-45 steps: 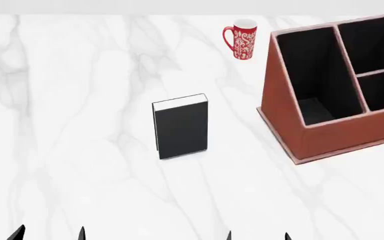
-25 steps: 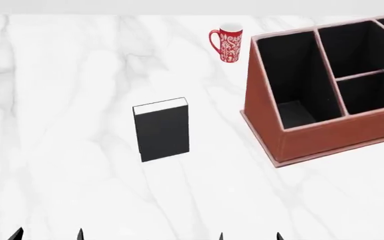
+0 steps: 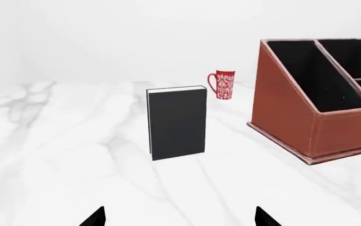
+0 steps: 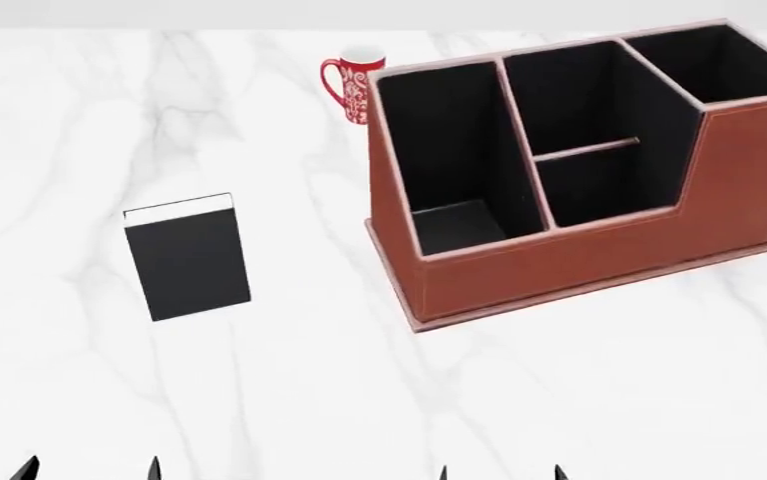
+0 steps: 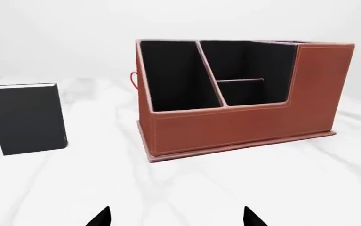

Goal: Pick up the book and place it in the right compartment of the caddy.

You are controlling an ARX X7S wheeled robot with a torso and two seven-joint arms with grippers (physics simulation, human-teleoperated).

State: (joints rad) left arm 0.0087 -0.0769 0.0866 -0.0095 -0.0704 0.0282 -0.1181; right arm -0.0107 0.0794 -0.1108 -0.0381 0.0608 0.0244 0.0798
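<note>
head view, caddy [image 4: 583,255] compartments black inside, book [image 4: 187,262] upright outside it

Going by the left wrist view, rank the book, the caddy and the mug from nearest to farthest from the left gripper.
1. The book, standing upright on the marble straight ahead of the left gripper.
2. The caddy, off to one side, its near corner slightly farther than the book.
3. The mug, behind the book, farthest back on the table.
</note>
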